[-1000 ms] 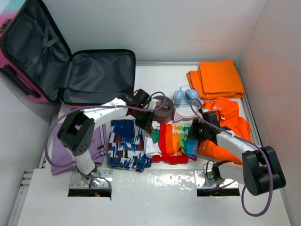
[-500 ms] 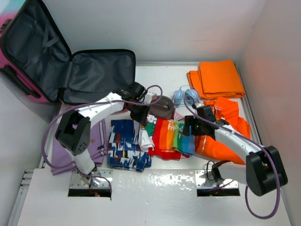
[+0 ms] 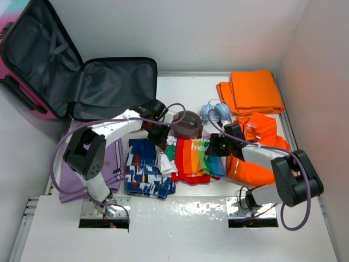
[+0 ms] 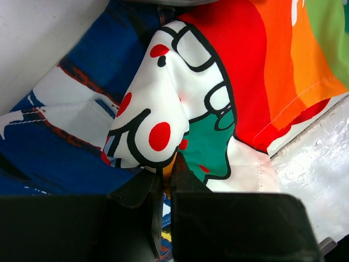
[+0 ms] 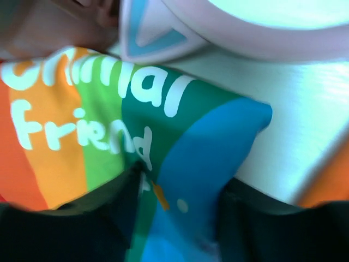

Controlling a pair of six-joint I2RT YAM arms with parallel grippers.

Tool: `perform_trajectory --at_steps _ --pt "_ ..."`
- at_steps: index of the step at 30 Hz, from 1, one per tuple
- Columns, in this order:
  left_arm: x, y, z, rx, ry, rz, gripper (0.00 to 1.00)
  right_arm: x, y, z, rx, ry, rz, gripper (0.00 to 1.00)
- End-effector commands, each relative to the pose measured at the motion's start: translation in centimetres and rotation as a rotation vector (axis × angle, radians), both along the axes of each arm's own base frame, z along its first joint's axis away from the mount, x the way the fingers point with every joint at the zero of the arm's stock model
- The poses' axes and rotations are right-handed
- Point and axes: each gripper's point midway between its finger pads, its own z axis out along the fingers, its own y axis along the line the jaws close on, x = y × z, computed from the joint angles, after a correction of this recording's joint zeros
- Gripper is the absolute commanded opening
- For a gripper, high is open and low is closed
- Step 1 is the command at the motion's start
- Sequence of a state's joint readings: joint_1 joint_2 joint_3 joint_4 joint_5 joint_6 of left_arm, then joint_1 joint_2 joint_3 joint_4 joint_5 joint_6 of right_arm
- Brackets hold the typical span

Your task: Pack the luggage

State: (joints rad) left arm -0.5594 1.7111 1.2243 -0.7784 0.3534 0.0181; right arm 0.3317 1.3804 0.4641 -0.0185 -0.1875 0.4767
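The luggage [image 3: 82, 82] lid runs off the top view's edge at 10 o'clock; the purple garment [image 3: 68, 184] lies partly under the left arm; the left gripper [image 4: 163, 183] tips vanish in the rainbow T-shirt [image 4: 229, 93] fold; the right wrist view is blurred, its headphones [image 5: 155, 33] cut at 12 o'clock.

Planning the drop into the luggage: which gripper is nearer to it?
Left. The left gripper sits just off the near right corner of the luggage, shut on the rainbow shirt; the right gripper holds the shirt's opposite edge, farther right.
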Motion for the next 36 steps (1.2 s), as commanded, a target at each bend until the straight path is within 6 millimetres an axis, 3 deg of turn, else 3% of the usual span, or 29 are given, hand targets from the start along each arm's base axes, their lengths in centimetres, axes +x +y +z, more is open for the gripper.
perform_trajectory --at_steps 1,3,4,6,11,15,17,21,25,29,36 --pt "0.7 0.0 0.6 -0.034 -0.028 0.014 0.0 -4.4 0.6 -3.5 0.042 0.153 0.023 0.48" --pt "0.8 -0.1 0.7 -0.045 -0.024 0.02 0.0 -4.5 1.0 -3.3 0.073 0.136 0.013 0.36" --pt "0.9 -0.1 0.8 -0.049 -0.026 0.019 0.0 -4.9 0.9 -3.3 0.08 0.137 0.012 0.18" --pt "1.1 -0.1 1.3 -0.063 -0.037 0.01 0.0 -4.5 0.7 -2.4 0.069 0.107 0.003 0.0" --pt "0.8 -0.3 3.1 -0.105 -0.085 -0.076 0.0 -2.0 0.6 2.1 0.061 -0.031 -0.002 0.0" --pt "1.0 -0.2 6.0 -0.141 -0.201 -0.148 0.0 -0.8 1.0 5.5 0.101 -0.106 -0.035 0.0" --pt "0.7 -0.2 7.4 -0.174 -0.247 -0.187 0.0 -0.6 1.1 6.6 0.118 -0.122 -0.046 0.0" --pt "0.0 0.2 8.3 -0.191 -0.271 -0.2 0.0 0.4 1.6 9.0 0.147 -0.185 -0.052 0.0" --pt "1.1 1.5 9.5 -0.178 -0.325 -0.171 0.0 1.3 2.2 11.3 0.161 -0.235 -0.038 0.0" --pt "2.1 2.6 12.8 -0.207 -0.418 -0.149 0.0 2.5 3.6 14.3 0.173 -0.291 -0.005 0.0" --pt "3.8 6.4 18.8 -0.188 -0.612 -0.043 0.0 5.1 9.6 22.5 0.261 -0.428 0.1 0.0"
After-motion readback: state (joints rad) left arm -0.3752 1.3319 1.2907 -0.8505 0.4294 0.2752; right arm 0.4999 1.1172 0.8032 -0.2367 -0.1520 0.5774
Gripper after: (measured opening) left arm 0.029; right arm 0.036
